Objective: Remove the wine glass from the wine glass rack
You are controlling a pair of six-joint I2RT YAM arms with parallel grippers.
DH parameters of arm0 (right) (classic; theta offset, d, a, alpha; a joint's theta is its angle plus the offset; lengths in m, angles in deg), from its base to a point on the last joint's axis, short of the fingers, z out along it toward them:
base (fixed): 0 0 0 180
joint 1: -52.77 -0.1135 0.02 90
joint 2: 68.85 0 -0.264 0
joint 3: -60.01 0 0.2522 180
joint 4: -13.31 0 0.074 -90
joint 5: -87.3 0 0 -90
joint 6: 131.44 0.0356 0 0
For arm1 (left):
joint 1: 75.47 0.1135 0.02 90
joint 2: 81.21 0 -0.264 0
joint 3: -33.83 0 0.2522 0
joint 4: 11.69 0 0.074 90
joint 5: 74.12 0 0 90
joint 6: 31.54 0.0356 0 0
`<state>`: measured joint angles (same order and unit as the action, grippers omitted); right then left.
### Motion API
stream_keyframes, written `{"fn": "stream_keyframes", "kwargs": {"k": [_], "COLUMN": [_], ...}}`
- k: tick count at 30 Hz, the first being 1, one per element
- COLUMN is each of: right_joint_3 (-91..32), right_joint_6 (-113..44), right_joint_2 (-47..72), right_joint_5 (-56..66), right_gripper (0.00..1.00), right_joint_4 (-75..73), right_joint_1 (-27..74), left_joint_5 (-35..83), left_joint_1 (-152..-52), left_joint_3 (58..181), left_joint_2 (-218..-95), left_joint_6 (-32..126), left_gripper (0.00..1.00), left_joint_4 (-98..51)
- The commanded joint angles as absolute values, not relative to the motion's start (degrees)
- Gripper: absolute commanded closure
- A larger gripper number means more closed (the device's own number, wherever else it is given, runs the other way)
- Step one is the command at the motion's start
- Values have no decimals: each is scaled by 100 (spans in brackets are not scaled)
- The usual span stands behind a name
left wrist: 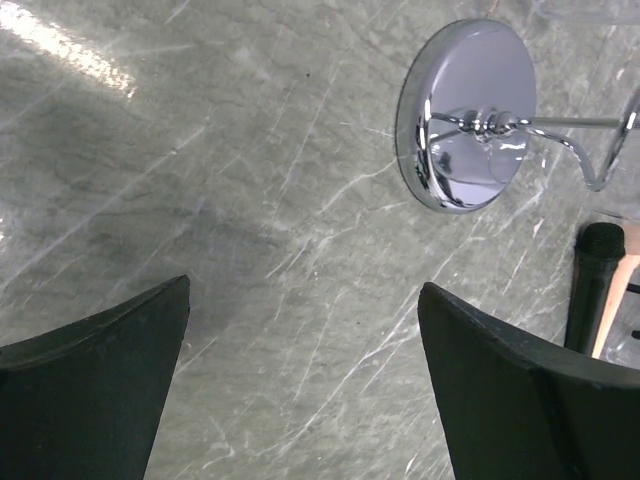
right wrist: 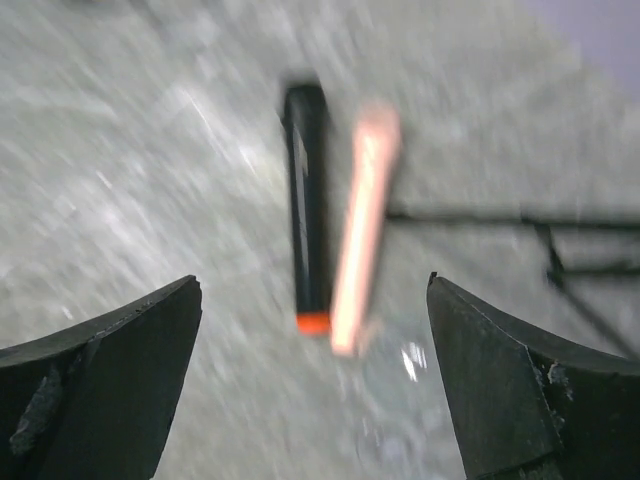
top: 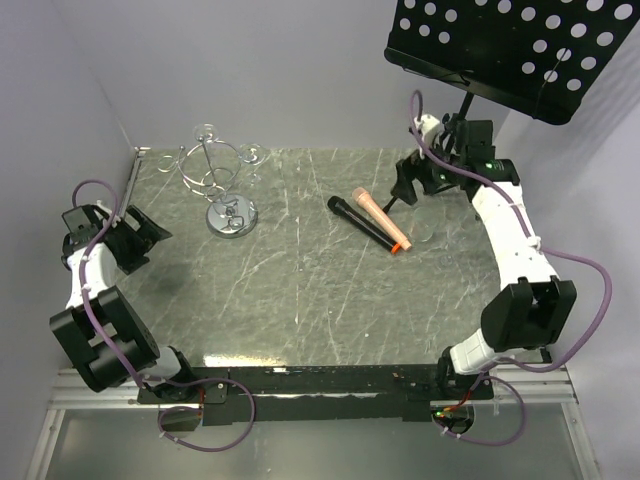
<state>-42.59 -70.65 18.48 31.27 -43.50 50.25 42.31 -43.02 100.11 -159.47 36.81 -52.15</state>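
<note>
At the left edge of the desk the left jaws stand wide apart, holding nothing. The wine glass rack stands just to their right, not touching them. Past the black stick and the pink stick, a clear wine glass – faint to see – stands on the desk near the right jaws, which are released and empty

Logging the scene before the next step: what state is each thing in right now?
Left end effector: open, empty.
Right end effector: open, empty.
Wine glass rack: upright on the table.
Black stick: lying flat.
Pink stick: lying flat beside it.
Music stand: standing, desk tilted.
</note>
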Motion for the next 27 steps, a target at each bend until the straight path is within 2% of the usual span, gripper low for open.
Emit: {"fn": "stream_keyframes", "kwargs": {"k": [1,5,7,11,14,27], "right_joint_3": [-4532,-4718,-4700,-4244,-3927,-4717], "right_joint_6": [-6202,-5780,-5526,-4472,-4153,-3881], "right_joint_2": [2017,2439,2668,2818,2993,5005], "right_joint_5": [4536,4862,4967,4785,4546,4344], "right_gripper": [0,0,5,16,21,35], "right_joint_4": [-2815,-2166,-1648,476,2041,3688], "right_joint_1": [4663,4162,3907,3546,3318,2368], "left_joint_5": [4567,4900,5094,5236,5165,5367], "left_joint_1": [-4277,-4277,-4286,-4286,-4286,-4295], "left_joint_3": [10139,9770,9664,9821,10041,10173], "left_joint_2": [-15593,-15136,-15074,-15319,-15486,-15451], "left_joint_6": [3842,3763,3676,3666,3964,3719], "left_gripper": [0,0,0,0,0,0], "left_joint_4": [-4770,-4093,-3873,-4196,-4819,-4962]}}
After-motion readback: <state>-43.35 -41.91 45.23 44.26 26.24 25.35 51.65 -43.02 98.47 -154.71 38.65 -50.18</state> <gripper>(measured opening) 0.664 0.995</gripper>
